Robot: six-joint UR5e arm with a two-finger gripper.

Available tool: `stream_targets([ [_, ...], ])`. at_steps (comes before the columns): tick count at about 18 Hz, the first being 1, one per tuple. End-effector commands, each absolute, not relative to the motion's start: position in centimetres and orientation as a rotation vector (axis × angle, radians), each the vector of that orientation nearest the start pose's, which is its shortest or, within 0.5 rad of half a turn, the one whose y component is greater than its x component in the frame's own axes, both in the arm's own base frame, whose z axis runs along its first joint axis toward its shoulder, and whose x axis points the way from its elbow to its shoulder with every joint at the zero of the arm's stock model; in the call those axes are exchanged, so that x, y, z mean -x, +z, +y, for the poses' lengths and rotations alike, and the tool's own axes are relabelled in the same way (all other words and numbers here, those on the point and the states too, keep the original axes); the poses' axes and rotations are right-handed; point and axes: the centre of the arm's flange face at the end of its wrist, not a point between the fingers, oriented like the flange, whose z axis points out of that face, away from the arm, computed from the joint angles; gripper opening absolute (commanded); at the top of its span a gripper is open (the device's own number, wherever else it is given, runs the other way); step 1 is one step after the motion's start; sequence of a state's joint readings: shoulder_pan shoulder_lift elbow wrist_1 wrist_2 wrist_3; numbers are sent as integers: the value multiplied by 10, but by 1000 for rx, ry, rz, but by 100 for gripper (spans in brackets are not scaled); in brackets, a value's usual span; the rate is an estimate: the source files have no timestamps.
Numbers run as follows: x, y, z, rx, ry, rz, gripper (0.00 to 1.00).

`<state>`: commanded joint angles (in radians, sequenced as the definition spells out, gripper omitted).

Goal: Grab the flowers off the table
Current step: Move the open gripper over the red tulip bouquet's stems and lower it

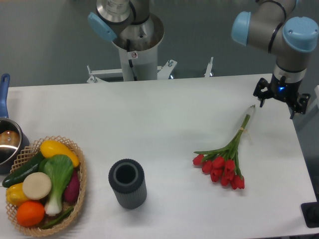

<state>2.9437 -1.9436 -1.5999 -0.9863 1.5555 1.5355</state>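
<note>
The table (149, 114) is a broad white slab, smooth and matte, filling most of the view. At its far edge stands the arm's grey metal base column (133, 45), and the arm itself reaches over the far right corner, all grey tube and pale blue joint caps. On the near left sits a woven wicker basket (79, 186) heaped with vegetables, among them a yellow squash, an orange, and a green-leafed, white-stalked one; beyond it, at the left edge, is a steel saucepan (9, 142) with a blue handle. Near the middle stands a dark ribbed cylinder, an open-topped vase (127, 183). The flowers (225, 162), a tied bunch of red tulips, lie flat on the right side of the table, glossy red heads fanned toward the near side and thin green stems tapering to the far right. Their long axis runs diagonally, and the stem tip ends just near and left of the gripper (281, 102), which hangs above the far right of the table. So the bunch lies near and left of the tool. Its black fingers look spread apart, holding nothing, as far as this small view shows.
</note>
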Motion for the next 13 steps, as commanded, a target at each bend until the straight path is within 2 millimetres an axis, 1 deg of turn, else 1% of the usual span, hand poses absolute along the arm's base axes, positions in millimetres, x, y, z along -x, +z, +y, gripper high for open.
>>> stream_targets([
  [3,587,315,260,3084,247,258,100],
  [5,583,313,263,3084,237,251,100],
  [7,573,300,263,3072,197,245,100],
  [11,552,265,266,3007,186,246,100],
  [13,547,263,272,3014,204,269,100],
])
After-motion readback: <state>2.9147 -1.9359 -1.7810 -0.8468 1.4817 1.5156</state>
